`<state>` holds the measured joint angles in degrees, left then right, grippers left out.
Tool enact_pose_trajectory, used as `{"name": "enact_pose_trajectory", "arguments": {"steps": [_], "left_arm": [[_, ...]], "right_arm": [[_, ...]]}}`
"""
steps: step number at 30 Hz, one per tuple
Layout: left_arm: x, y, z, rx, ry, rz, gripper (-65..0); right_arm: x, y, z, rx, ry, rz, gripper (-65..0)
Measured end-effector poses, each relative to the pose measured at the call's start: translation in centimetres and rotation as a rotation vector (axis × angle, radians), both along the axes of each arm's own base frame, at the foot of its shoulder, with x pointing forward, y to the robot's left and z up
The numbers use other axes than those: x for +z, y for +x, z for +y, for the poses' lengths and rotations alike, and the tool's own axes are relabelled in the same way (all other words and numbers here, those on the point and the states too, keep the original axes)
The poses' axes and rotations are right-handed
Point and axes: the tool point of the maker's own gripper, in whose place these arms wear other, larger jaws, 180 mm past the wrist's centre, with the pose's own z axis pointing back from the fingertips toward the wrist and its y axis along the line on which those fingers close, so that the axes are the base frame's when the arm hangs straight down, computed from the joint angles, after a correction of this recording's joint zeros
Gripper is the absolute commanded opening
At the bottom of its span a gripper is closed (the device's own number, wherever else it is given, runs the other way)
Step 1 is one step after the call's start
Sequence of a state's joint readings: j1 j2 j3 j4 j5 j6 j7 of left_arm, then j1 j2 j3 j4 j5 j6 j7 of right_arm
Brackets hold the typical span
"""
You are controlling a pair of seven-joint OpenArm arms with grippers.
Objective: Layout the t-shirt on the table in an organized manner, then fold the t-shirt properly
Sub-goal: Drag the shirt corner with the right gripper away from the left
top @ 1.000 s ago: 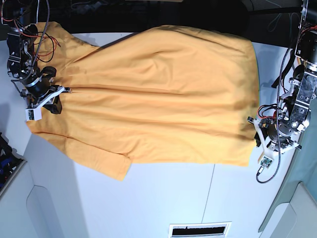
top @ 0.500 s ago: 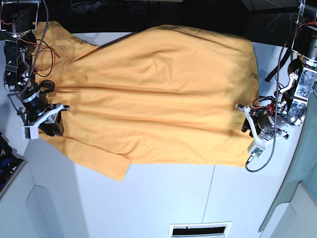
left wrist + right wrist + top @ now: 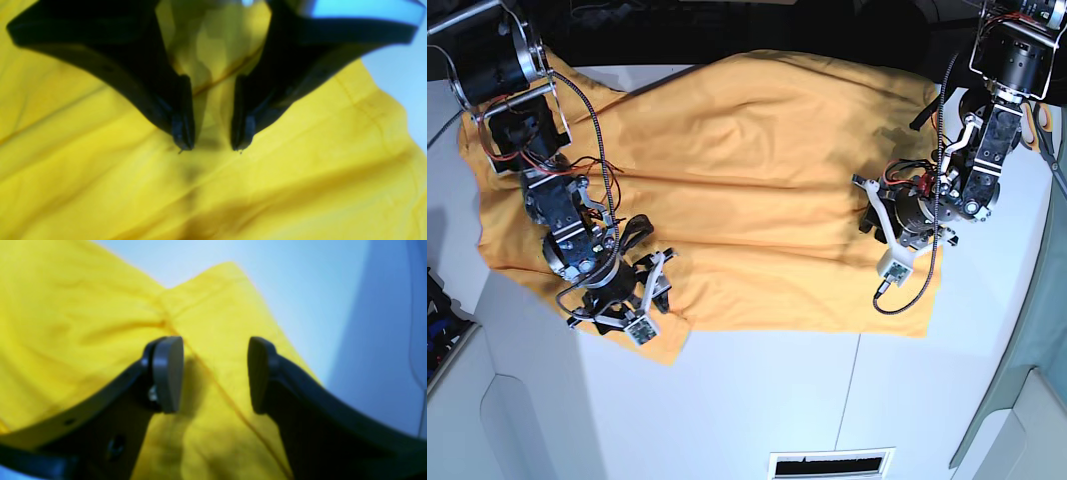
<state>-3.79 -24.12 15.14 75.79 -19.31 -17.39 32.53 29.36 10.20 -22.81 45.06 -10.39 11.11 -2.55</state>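
t-shirt: the t-shirt (image 3: pixel 757 180) lies spread across the upper and middle part of the base view, orange-yellow, creased in long folds that run left to right; one sleeve reaches down to the lower left of the frame.
table: the table (image 3: pixel 757 400) is white and shows bare along the lower part of the base view, with a thin dark seam running down it right of centre.
left gripper: the left gripper (image 3: pixel 867 215) is at centre right of the base view, over the cloth near the shirt's right edge. In the left wrist view (image 3: pixel 210 145) its two black fingers stand a narrow gap apart, tips down close to a crease; whether they pinch any cloth cannot be told.
right gripper: the right gripper (image 3: pixel 652 285) is at the lower left of the base view, over the sleeve. In the right wrist view (image 3: pixel 215 373) its jaws stand wide, grey pads facing each other, a seam of the yellow cloth running between them, nothing gripped.
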Motion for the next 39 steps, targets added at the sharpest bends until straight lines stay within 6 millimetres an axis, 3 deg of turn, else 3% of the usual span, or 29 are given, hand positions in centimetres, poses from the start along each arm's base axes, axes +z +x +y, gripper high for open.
{"name": "enact_pose_trajectory", "arguments": {"steps": [4,14,23,31,35,39], "left_arm": [[-0.1,-0.1,0.1,0.0,0.005,0.01,-42.4],[-0.7,-1.0,-0.1,-0.005,0.001,0.025,-42.4],[-2.0,-3.3,-0.3,-0.02,-0.001,0.022,-42.4],[-2.2,-3.7,-0.2,-0.027,0.006,0.025,-42.4],[-2.2,-3.7,-0.2,-0.027,0.007,0.025,-42.4],[-2.2,-3.8,-0.2,-0.028,0.007,0.027,-42.4]], "right_arm": [[-1.3,0.3,-0.8,-0.039,-0.123,-0.02,-34.1],[-0.9,0.8,-1.6,-0.071,-0.142,-0.044,-34.2],[-0.7,1.0,-6.4,-0.135,-0.185,-0.048,-34.2],[-0.2,0.8,-11.6,-0.183,-0.246,-0.049,-34.2],[1.6,2.0,-13.7,-0.21,-0.268,-0.077,-34.2],[6.5,5.3,-15.8,-0.291,-0.21,-0.165,-34.2]]}}
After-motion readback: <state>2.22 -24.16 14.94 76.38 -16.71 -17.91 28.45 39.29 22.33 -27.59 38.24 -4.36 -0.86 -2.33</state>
